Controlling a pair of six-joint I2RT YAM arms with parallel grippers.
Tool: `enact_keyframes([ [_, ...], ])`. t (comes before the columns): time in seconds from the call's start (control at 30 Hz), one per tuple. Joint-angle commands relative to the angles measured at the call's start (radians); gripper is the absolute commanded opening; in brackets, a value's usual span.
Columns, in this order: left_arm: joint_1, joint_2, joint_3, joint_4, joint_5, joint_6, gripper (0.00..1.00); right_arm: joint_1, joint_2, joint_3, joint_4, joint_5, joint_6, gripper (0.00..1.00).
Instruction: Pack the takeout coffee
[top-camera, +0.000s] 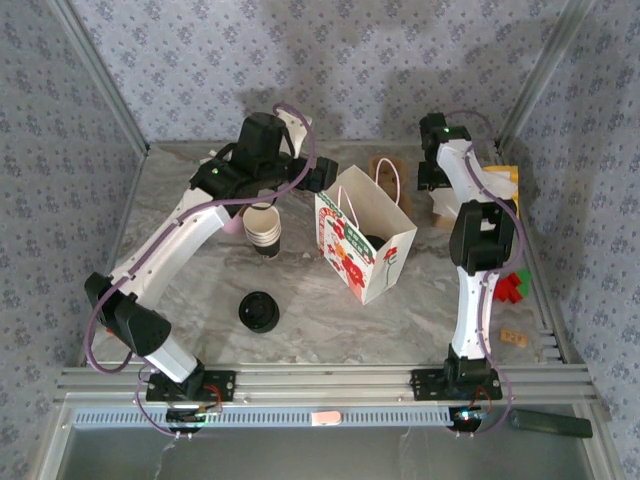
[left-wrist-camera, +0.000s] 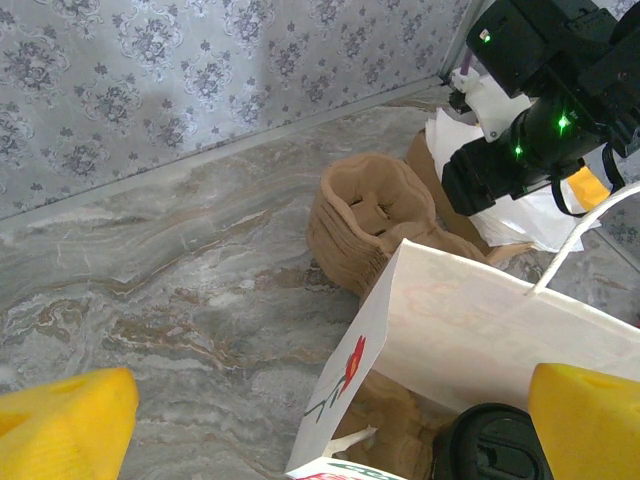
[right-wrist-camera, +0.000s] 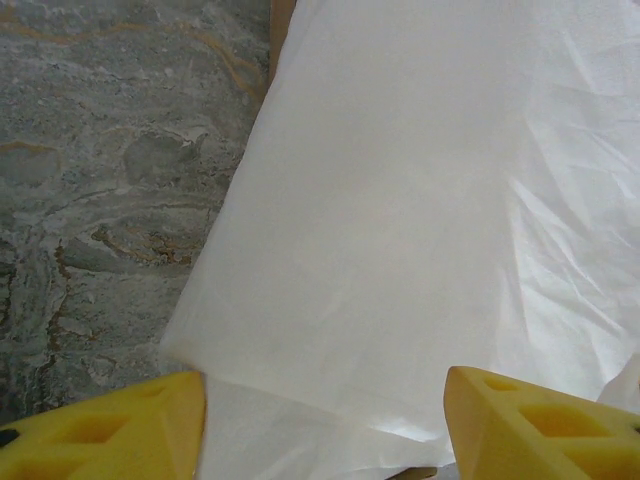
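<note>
Black-lidded takeout coffee (left-wrist-camera: 492, 447) stands inside the paper bag (top-camera: 370, 265); cup packing appears complete. Left gripper (left-wrist-camera: 325, 420) hovers above the bag, fingers fully spread, empty. Right gripper (right-wrist-camera: 325, 420) straddles a white paper sheet (right-wrist-camera: 420, 200), fingers apart, no grip evident; next move: pinch it cleanly. Surface: grey marbled tabletop (top-camera: 320, 310); walls: floral wallpaper (top-camera: 380, 50).

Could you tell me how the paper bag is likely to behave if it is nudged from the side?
The paper bag stands upright and tall on a narrow base, so a high nudge would probably tip it. Its thin walls likely buckle rather than resist. The lidded cup inside may steady the bottom somewhat.
</note>
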Motion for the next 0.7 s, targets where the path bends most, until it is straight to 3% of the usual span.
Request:
enact_keyframes([
  [0.0,0.006,0.004,0.037,0.028,0.022,-0.014,1.0,-0.003,-0.033,0.004,-0.007,0.014,-0.001,0.62],
  [0.3,0.006,-0.001,0.034,0.025,0.016,-0.009,1.0,-0.009,-0.027,-0.017,-0.009,0.003,0.0,0.59],
  [0.47,0.007,0.001,0.035,0.026,0.019,-0.01,1.0,-0.006,-0.026,-0.024,0.001,-0.007,-0.001,0.47],
  [0.67,0.006,0.001,0.035,0.027,0.019,-0.008,1.0,-0.004,-0.018,-0.024,0.002,-0.028,0.001,0.42],
])
